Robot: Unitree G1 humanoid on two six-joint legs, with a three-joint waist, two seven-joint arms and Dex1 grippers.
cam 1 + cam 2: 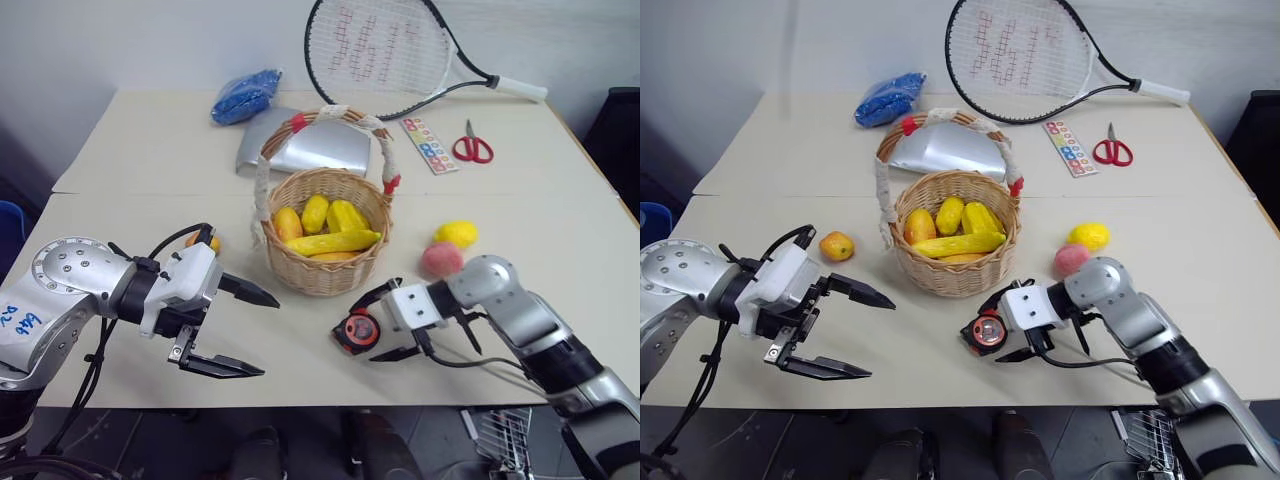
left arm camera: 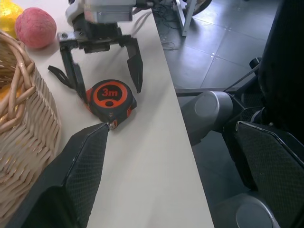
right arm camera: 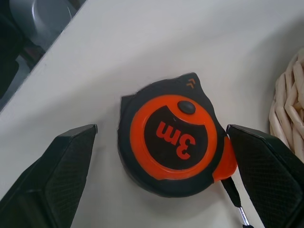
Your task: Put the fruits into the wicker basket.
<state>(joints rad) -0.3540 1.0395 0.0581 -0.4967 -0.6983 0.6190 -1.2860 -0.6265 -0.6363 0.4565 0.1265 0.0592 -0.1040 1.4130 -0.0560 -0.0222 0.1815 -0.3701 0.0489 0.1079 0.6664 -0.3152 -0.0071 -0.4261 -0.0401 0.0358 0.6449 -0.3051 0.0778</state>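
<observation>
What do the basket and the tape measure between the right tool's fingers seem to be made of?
The wicker basket looks woven from tan cane, matte, with visible strands; its handle is wrapped in white cord with red bands. The tape measure seems hard plastic, black case with a smooth orange face, possibly rubber-edged.

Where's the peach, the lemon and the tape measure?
peach (image 1: 441, 259), left eye view, middle of its pink side.
lemon (image 1: 456, 234), left eye view, middle of its yellow skin.
tape measure (image 3: 173, 140), right wrist view, its orange face.
</observation>
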